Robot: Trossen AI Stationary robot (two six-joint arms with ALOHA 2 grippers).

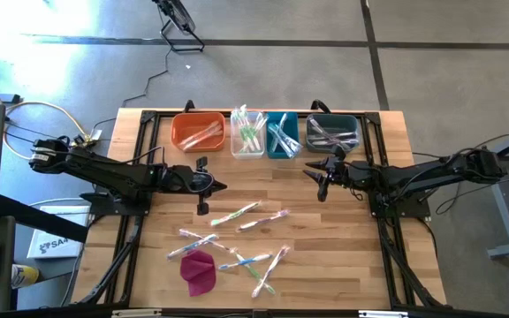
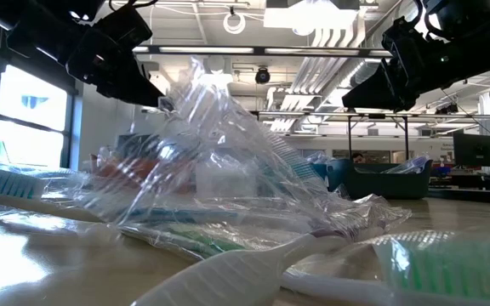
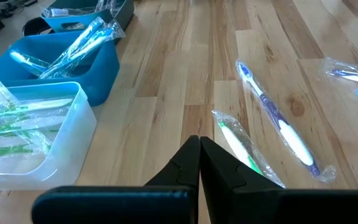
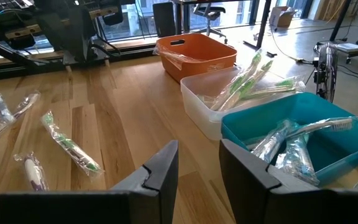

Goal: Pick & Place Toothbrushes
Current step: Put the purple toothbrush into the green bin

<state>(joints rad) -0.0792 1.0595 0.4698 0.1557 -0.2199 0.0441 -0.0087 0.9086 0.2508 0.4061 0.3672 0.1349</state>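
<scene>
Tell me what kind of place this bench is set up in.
Probably an open-plan lab or workshop: bare ceiling ducts, a concrete floor with trailing cables, office chairs behind, and a wooden table carrying bins and wrapped toothbrushes.

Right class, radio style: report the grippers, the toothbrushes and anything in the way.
Left gripper shut, empty, hovering. Right gripper open, empty, near bins. Loose toothbrushes on table, magenta cloth among them.

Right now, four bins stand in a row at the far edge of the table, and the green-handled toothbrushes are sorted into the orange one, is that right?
Not quite. The green-handled toothbrushes lie in the clear bin, right beside the orange bin; the high view shows this. The four bins do stand in a row at the far edge.
</scene>
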